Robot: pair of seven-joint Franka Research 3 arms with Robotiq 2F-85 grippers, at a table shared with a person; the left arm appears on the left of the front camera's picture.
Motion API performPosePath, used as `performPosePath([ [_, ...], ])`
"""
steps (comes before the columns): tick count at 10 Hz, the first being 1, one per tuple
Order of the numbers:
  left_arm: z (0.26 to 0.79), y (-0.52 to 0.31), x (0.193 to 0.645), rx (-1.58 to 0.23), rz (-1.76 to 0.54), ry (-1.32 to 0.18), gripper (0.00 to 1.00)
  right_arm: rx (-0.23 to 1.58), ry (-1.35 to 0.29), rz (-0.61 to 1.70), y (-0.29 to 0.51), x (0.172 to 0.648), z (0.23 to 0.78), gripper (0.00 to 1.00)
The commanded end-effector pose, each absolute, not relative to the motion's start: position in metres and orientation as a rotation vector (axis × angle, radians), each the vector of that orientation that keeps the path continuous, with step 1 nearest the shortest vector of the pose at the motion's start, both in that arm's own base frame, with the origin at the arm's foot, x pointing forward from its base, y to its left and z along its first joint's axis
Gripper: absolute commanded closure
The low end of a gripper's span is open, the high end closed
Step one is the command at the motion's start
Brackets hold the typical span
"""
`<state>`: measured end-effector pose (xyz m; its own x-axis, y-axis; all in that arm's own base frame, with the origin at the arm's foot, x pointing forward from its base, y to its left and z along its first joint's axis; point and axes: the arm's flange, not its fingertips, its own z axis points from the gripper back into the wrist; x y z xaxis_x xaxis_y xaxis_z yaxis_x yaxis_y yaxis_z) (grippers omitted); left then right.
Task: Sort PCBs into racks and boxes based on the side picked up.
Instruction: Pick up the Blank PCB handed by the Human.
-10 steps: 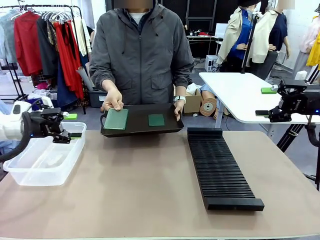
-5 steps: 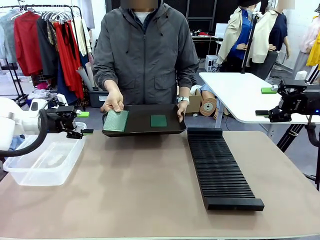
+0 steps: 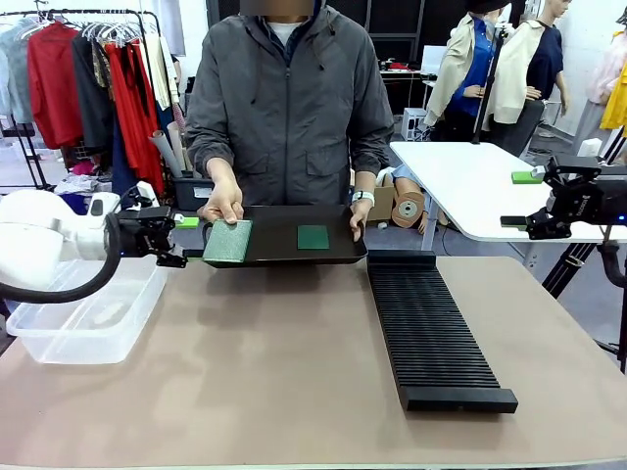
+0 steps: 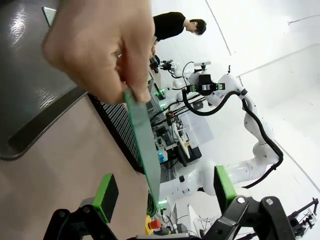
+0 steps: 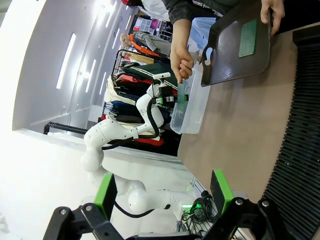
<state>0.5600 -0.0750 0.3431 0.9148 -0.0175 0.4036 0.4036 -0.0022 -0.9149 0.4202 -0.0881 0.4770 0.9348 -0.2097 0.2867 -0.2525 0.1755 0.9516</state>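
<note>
The left fingers [image 3: 188, 240] stand wide apart at the counter's far left edge, just beside the left end of the black tray [image 3: 279, 257] that a person holds over the far edge. They grip nothing. The person's hand [image 3: 223, 203] pinches one PCB [image 3: 227, 241] at that end of the tray, its pale, dotted face turned toward the robot.

In the left wrist view this PCB [image 4: 144, 140] is seen edge-on. It hangs from the hand [image 4: 97, 45], and its free end reaches into the gap between the green pads [image 4: 106, 196], closer to that one; it does not seem to touch either pad.

A second, darker PCB [image 3: 313, 237] lies flat near the middle of the tray, well apart from the first. The person's other hand [image 3: 354, 212] holds the tray's right end.

The clear box [image 3: 86, 318] sits at the counter's left edge, under the left arm. The black ribbed rack [image 3: 431, 328] runs from the far edge toward the near edge, right of centre.

The right fingers [image 3: 519, 200] hover beyond the counter's far right corner, spread wide and empty.
</note>
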Motion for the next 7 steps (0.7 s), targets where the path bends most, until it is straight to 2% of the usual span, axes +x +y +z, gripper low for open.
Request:
performPosePath([
  [1, 0.343, -0.092, 0.572, -1.534, -0.352, -0.306, 0.0, 1.404, -0.382, 0.039, -0.09, 0.419, 0.48, 0.0],
  [5, 0.338, -0.11, 0.584, -1.542, -0.345, -0.294, 0.0, 1.404, -0.382, 0.039, -0.09, 0.419, 0.48, 0.0],
  [7, 0.337, -0.109, 0.59, -1.561, -0.307, -0.309, 0.08, 1.404, -0.382, 0.039, -0.09, 0.419, 0.48, 0.0],
])
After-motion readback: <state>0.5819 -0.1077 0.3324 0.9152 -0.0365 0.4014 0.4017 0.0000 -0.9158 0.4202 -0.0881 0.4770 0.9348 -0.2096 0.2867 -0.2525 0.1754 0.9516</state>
